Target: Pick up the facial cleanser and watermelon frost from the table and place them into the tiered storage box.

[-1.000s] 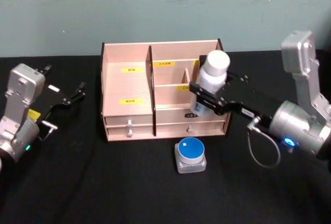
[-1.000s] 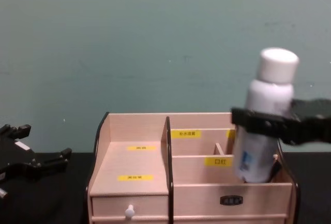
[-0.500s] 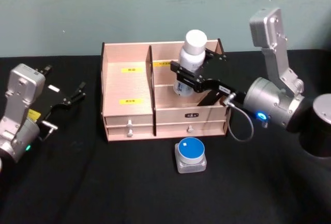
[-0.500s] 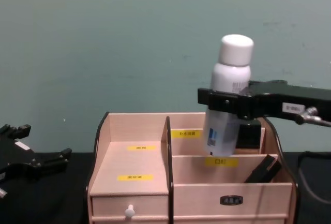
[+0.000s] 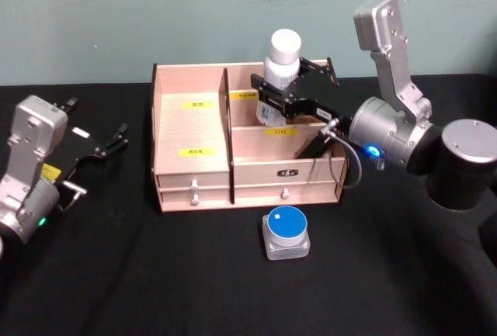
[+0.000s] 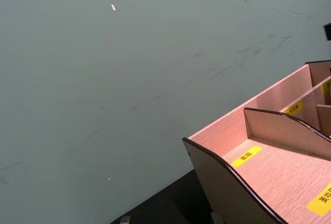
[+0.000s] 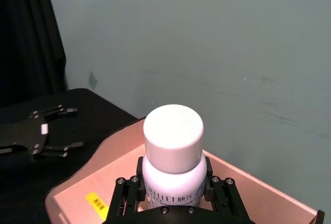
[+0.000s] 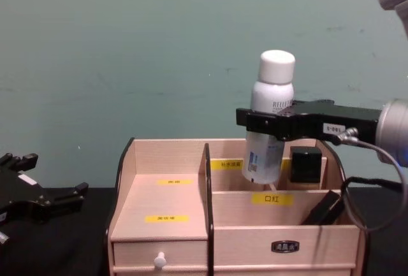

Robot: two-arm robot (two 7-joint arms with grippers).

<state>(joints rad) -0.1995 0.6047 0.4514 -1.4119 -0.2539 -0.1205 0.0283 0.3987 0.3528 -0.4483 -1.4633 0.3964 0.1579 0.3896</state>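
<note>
The facial cleanser (image 5: 283, 57), a white bottle with a white cap, is held upright in my right gripper (image 5: 283, 97), which is shut on its body. It hangs over the rear right compartment of the tiered storage box (image 5: 194, 130), with its base just inside the top of that section. The chest view shows the facial cleanser (image 8: 273, 107) in the right gripper (image 8: 268, 123) above the storage box (image 8: 167, 193). The watermelon frost (image 5: 286, 231), a clear jar with a blue lid, stands on the table in front of the box. My left gripper (image 5: 95, 122) rests open at the far left.
The table is covered in black cloth (image 5: 155, 274), and a teal wall rises close behind the box. Small drawers with white knobs (image 5: 194, 188) face the front. A dark flat item (image 8: 322, 209) leans in the box's right front compartment.
My right gripper has carried the facial cleanser from the box's front right corner back and to the left, over the rear compartment. The left arm has not moved.
</note>
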